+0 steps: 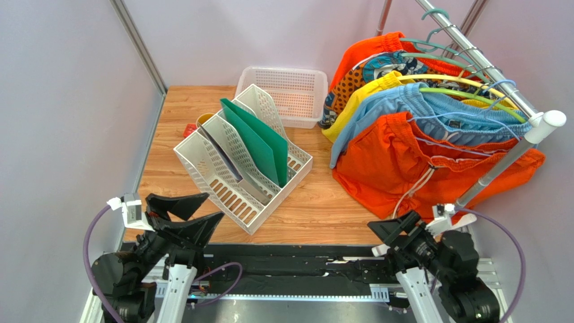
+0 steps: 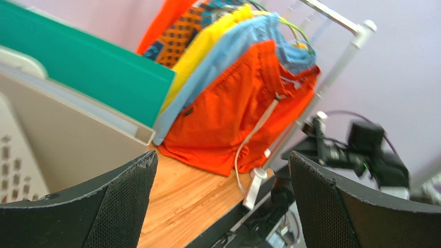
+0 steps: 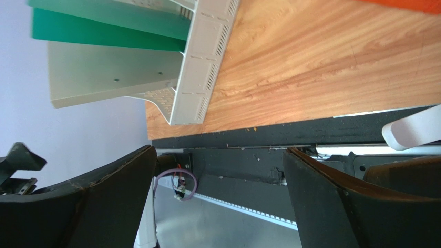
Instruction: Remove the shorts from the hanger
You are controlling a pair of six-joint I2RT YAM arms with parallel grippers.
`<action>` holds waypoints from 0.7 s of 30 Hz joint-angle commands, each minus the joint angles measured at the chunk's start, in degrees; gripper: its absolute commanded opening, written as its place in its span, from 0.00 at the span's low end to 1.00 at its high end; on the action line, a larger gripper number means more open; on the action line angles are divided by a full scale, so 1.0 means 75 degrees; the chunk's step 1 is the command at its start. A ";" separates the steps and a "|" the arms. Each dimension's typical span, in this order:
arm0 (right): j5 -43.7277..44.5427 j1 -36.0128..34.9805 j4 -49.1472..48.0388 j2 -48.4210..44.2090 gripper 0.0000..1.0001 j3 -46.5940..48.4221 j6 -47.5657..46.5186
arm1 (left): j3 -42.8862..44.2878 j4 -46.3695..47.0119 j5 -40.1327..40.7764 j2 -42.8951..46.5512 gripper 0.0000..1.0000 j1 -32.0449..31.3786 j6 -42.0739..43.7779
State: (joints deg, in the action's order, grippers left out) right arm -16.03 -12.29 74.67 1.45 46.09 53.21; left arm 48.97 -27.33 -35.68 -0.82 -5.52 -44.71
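Both grippers sat nearest, at the near edge of the wooden table (image 1: 323, 202). Left gripper (image 1: 212, 206) had its jaws spread wide with nothing between them, pointing across the table toward the clothes rack (image 1: 471, 54). From the left wrist camera the same gripper (image 2: 223, 157) framed the hanging clothes, well apart from them. Right gripper (image 1: 380, 235) was likewise wide and held nothing, sitting near the foot of the rack's white post (image 1: 495, 168). In its own wrist view the right gripper (image 3: 220, 153) showed bare tabletop and the black base plate between its fingers.

On the right side of the table, the bright orange shorts (image 1: 397, 161) hung at the near end of the rail, on a hanger, with the lower edge down on the tabletop and a white drawstring (image 1: 418, 185) dangling over the front. Directly behind, touching them, hung the light blue shorts (image 1: 404, 108), also on a hanger. Further along the rail came a yellow pair (image 1: 367, 91), then an orange-and-teal patterned pair (image 1: 364, 70), then another orange garment (image 1: 370, 47).

Mid-table stood a white file organizer (image 1: 236, 161) holding a green folder (image 1: 259, 138), with a white plastic basket (image 1: 286, 94) just beyond it.
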 commanded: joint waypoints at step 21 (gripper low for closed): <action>0.0920 0.0010 0.1973 0.2654 1.00 0.3019 -0.1306 | 0.2154 -0.1210 -0.0234 -0.3311 0.95 0.0044 -0.1211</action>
State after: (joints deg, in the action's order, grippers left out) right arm -8.43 -12.29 77.36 19.20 66.26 44.58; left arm 65.17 -47.75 -30.52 -21.23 -5.52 -52.01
